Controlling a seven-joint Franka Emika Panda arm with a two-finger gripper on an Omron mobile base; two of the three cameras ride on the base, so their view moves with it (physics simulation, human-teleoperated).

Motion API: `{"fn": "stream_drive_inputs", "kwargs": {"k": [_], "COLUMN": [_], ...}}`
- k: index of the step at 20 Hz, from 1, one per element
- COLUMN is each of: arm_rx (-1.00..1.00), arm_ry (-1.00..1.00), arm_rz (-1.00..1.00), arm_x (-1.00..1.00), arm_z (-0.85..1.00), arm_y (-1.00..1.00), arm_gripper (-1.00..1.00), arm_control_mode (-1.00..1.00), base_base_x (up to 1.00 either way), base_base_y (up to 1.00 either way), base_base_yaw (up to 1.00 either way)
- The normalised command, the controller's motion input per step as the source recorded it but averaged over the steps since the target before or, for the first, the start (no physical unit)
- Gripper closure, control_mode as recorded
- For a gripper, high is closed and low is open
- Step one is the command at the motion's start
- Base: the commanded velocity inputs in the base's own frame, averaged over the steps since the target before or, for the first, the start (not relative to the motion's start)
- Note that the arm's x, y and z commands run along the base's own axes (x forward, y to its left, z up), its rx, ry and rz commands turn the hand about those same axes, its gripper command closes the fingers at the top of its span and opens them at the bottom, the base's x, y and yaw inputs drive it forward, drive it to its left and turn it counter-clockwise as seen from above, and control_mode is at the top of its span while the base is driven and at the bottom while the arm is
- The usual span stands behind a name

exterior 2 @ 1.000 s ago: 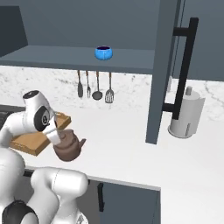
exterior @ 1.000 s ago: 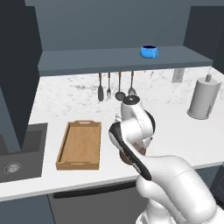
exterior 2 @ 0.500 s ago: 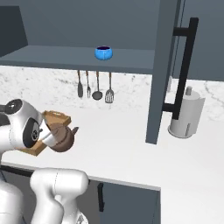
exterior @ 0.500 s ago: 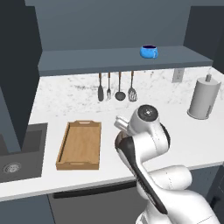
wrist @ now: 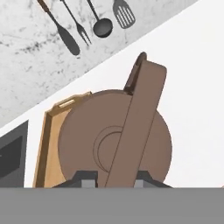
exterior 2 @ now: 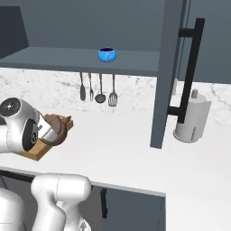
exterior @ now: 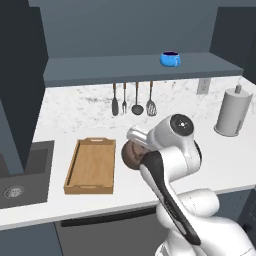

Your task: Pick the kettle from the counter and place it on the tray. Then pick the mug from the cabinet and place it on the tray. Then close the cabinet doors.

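Note:
My gripper (wrist: pixel 114 179) is shut on the arched handle of the dark-brown kettle (wrist: pixel 87 135) and holds it off the white counter (exterior: pixel 220 155). In the left base view the kettle (exterior: pixel 131 154) hangs beside the right rim of the wooden tray (exterior: pixel 90 167), half hidden behind my arm. From the right base view the kettle (exterior 2: pixel 58 128) is over the tray's (exterior 2: pixel 38 151) far right part. The blue mug (exterior: pixel 170 58) stands on the shelf of the open cabinet (exterior: pixel 140 67). One cabinet door (exterior 2: pixel 173 67) with a black bar handle stands open at the right.
Several kitchen utensils (exterior: pixel 132 100) hang on the back wall above the counter. A grey paper-towel holder (exterior: pixel 232 112) stands at the right. The dark sink (exterior: pixel 15 175) lies left of the tray. The other open door panel (exterior: pixel 20 75) hangs at the left.
The arm has risen a little with the kettle in its grip, bringing it slightly further over the tray.

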Motion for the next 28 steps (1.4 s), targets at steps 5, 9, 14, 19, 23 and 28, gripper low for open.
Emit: {"fn": "stream_drive_inputs", "kwargs": {"k": [5, 9, 14, 19, 23, 28], "arm_rx": [-0.05, -0.13, -0.21, -0.18, -0.10, -0.01], "arm_ry": [0.00, 0.00, 0.00, 0.00, 0.04, 0.00], "arm_rz": [0.13, 0.04, 0.00, 0.00, 0.01, 0.07], "arm_x": [0.12, 0.20, 0.27, 0.34, 0.35, 0.27], "arm_z": [0.35, 0.01, -0.08, -0.16, -0.18, -0.17], "arm_y": [0.57, 0.60, 0.35, 0.21, 0.18, 0.14], "arm_gripper": [1.00, 1.00, 1.00, 1.00, 1.00, 1.00], "arm_control_mode": [-1.00, -1.00, -1.00, -1.00, -1.00, -1.00], "base_base_x": [0.00, 0.00, 0.00, 0.00, 0.00, 0.00], "base_base_y": [0.00, 0.00, 0.00, 0.00, 0.00, 0.00], "base_base_yaw": [0.00, 0.00, 0.00, 0.00, 0.00, 0.00]}}
